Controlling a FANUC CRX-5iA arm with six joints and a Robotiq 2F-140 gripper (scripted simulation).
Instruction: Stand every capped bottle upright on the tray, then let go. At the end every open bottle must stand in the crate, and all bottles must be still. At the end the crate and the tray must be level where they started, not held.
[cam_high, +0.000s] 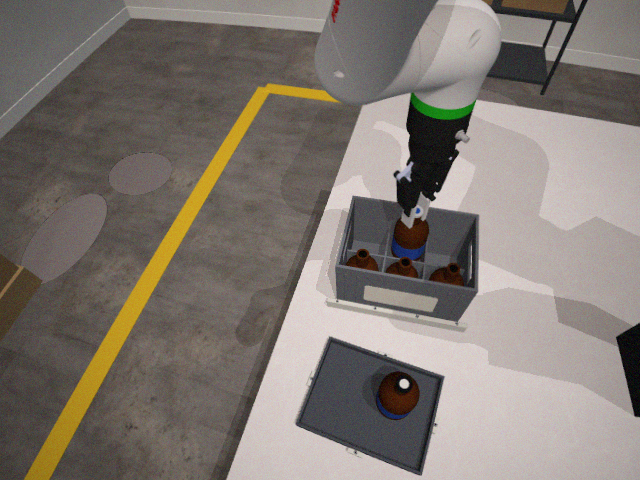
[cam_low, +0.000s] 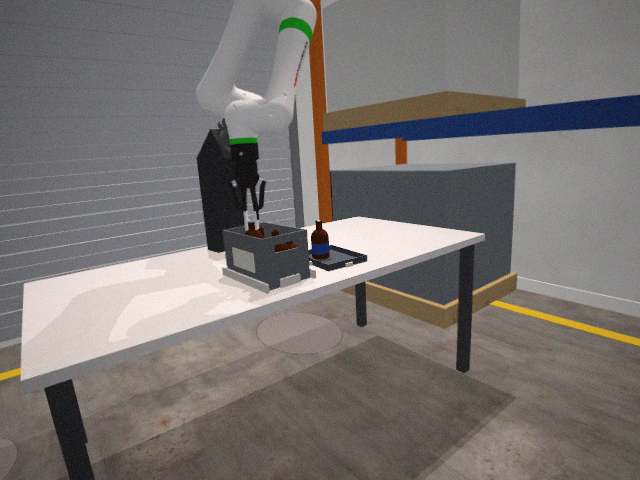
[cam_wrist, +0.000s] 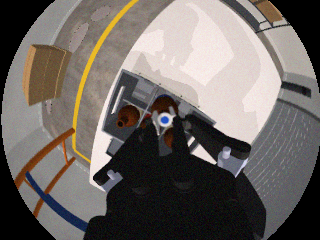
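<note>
Warehouse or workshop bay, ribbed shutter wall (cam_low: 103, 155), yellow floor line (cam_high: 170, 242), orange-and-blue racking (cam_low: 480, 120)

White rounded arm (cam_high: 460, 56) (cam_low: 258, 111), green ring, black end effector (cam_high: 416, 206) (cam_low: 251, 219) (cam_wrist: 164, 114)

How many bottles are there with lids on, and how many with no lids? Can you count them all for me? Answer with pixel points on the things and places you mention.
Capped bottles (cam_high: 410, 235) (cam_high: 398, 395) (cam_low: 320, 240): 2
Open bottles (cam_high: 362, 260) (cam_high: 403, 267) (cam_high: 448, 274): 3
Total: 5

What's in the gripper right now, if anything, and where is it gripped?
The gripper holds a capped bottle by its neck, just below the cap.
</note>
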